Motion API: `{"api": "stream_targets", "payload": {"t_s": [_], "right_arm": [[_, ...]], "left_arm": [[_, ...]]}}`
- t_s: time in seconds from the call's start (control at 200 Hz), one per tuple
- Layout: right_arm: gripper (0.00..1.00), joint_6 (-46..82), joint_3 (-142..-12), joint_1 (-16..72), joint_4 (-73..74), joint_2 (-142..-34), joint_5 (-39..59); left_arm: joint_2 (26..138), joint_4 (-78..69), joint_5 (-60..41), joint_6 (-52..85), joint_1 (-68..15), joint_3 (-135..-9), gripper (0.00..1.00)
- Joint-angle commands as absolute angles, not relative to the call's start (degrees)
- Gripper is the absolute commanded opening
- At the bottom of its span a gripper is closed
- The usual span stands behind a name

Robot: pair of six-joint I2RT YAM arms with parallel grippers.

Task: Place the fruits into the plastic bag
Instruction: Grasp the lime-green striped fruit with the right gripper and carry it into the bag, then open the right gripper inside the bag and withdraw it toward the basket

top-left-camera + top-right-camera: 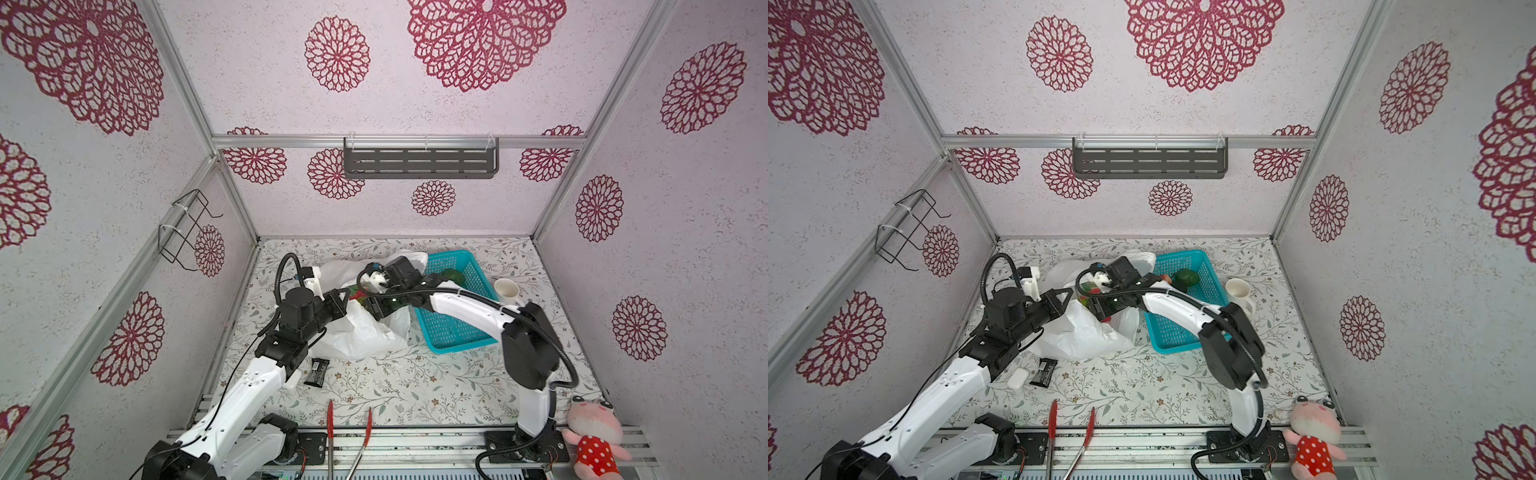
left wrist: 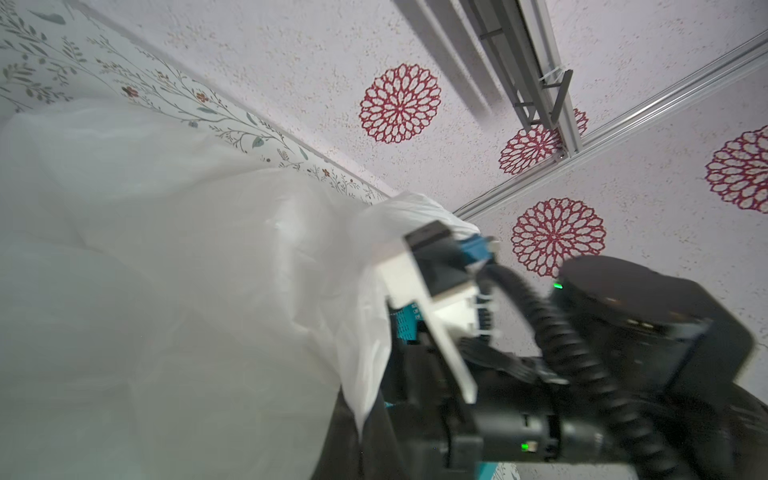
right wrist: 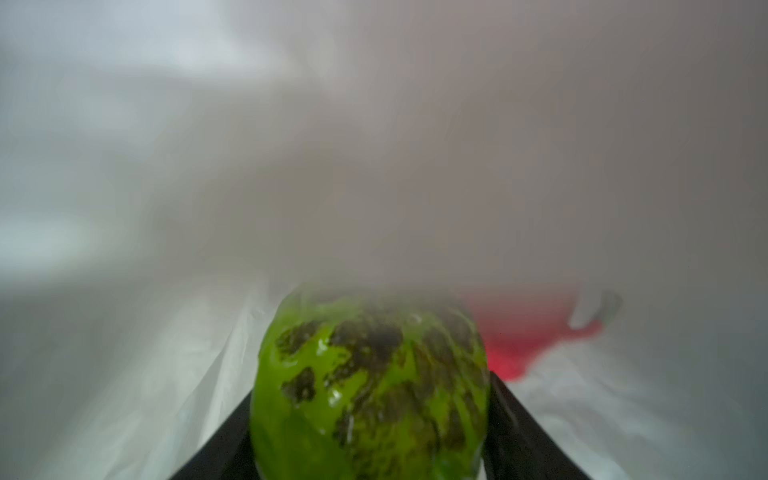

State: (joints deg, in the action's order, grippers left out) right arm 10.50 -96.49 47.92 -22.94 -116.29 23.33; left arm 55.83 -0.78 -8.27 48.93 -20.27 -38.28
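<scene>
Floral tabletop point(image 1: 415, 382), plastic bag point(image 1: 361, 336) at centre. Its rim is pinched at 9 o'clock by the closed left gripper point(image 1: 338, 301), apparently to keep the mouth open; a green fruit point(image 3: 365, 374) is held inside by the right gripper point(image 3: 370, 428), reaching in from 3 o'clock.

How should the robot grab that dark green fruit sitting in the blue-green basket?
Probably come from straight above and pinch across the rounded middle of the dark green fruit. It lies low inside the basket, near the far end, so the mesh walls would block a sideways approach. Its widest part should give the steadiest hold.
</scene>
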Motion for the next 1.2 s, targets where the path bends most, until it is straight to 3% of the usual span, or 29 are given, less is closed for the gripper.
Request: {"api": "stream_targets", "payload": {"t_s": [0.0, 0.19, 0.37, 0.806, 1.192], "right_arm": [[0.58, 3.9, -107.31, 51.04, -31.51, -121.4, 28.09], [0.84, 4.48, -110.93, 51.73, -32.46, -125.0, 31.24], [0.99, 6.59, -105.86, 50.92, -27.45, -120.0, 26.87], [0.99, 18.58, -83.13, 41.17, -6.85, -101.08, 32.86], [0.99, 17.56, -86.34, 41.38, -10.02, -105.28, 34.97]], "left_arm": [[52.59, 2.53, -5.11, 47.73, -20.64, -39.14, 0.0], [49.8, 3.78, -4.13, 48.16, -20.61, -37.47, 0.0], [49.78, 3.69, -4.0, 48.13, -20.61, -36.74, 0.0], [53.13, 0.28, -3.96, 48.69, -20.64, -36.53, 0.0], [53.04, 0.42, -3.91, 48.78, -20.66, -36.83, 0.0]]}}
